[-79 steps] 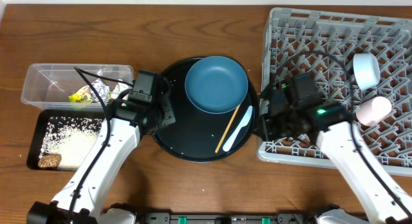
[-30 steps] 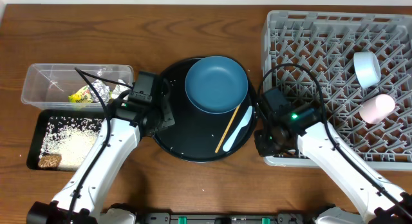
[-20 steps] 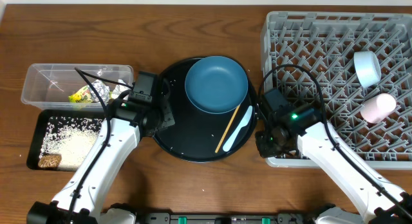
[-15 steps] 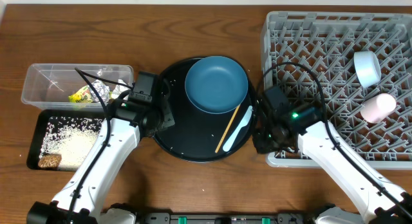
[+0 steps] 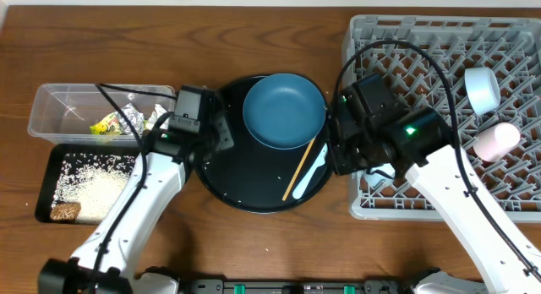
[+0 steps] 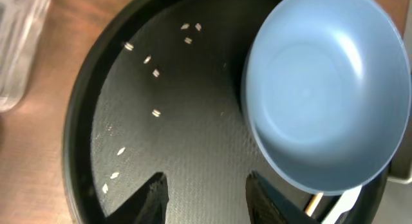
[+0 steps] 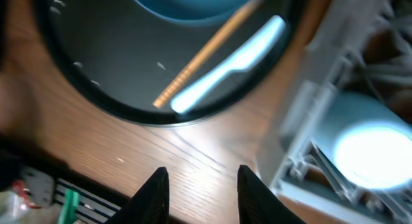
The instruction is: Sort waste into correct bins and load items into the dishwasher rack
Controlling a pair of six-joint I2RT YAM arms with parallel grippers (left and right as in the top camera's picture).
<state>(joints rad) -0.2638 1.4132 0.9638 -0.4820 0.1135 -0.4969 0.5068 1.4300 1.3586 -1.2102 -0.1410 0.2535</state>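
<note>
The dark blue plate lies on a round black tray. Beside it on the tray lie the wooden chopstick and the white knife. My left gripper hangs open over the tray's left half, holding nothing; loose rice grains lie there. My right gripper is open and empty between tray and dishwasher rack. A light blue cup lies in the rack's front left corner. A pink cup and a white cup sit at its right.
At the left, the clear tub holds a yellow-green wrapper, a foil ball and white paper. In front of it, the shallow black tray holds rice and a brown lump.
My left gripper has opened over the round tray. My right arm has risen from the rack's front corner and swung towards the tray, its jaws opening wider.
</note>
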